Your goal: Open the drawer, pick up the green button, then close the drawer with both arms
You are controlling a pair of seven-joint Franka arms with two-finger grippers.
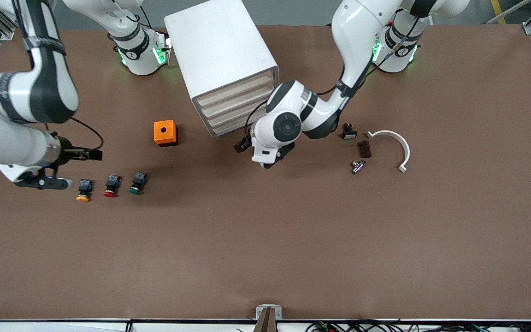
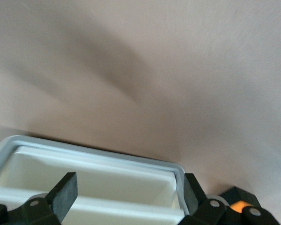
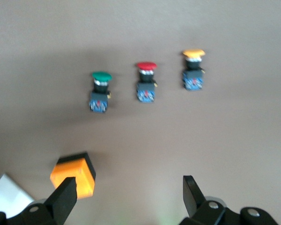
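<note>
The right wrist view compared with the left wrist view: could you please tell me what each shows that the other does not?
Only the right wrist view shows the green button, red button and yellow button in a row, with the open right gripper. Only the left wrist view shows the cabinet front between the open left gripper fingers. Both show the orange box and brown table.

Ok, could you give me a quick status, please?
Left gripper open at cabinet front; drawer shut. Right gripper open, empty. Green button on table, unobstructed.
</note>
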